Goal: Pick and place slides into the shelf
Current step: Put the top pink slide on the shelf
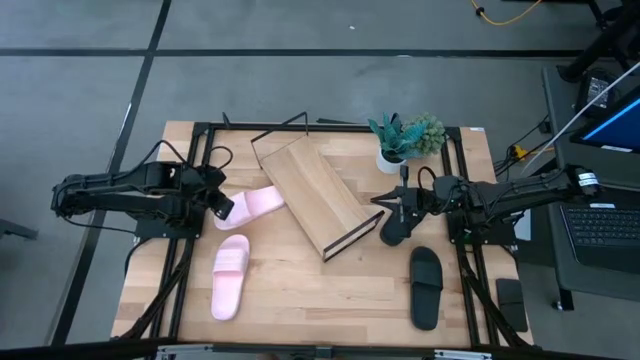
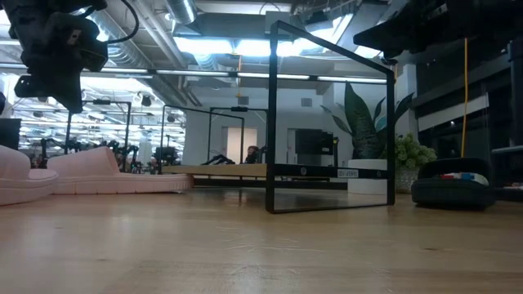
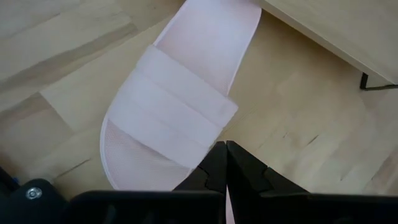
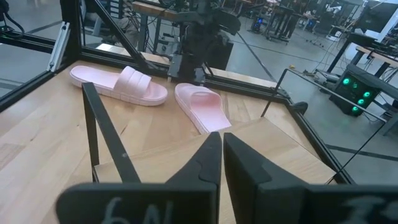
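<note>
A pale pink slide [image 1: 255,205] lies on the table with its far end against the shelf [image 1: 315,195], a slanted light-wood board on a black wire frame. My left gripper [image 3: 225,149] hangs shut above this slide's near end, clear of it. A second pink slide [image 1: 230,277] lies nearer the front edge. My right gripper [image 4: 221,143] is shut on nothing and points almost level over the shelf's right end. One black slide [image 1: 393,232] lies on the table below it, and another black slide [image 1: 425,287] lies at the front right.
A potted plant [image 1: 405,140] in a white pot stands at the far right of the table. Black frame rails [image 1: 190,180] run along the table's left and right sides. Bare wood lies between the pink and black slides at the front.
</note>
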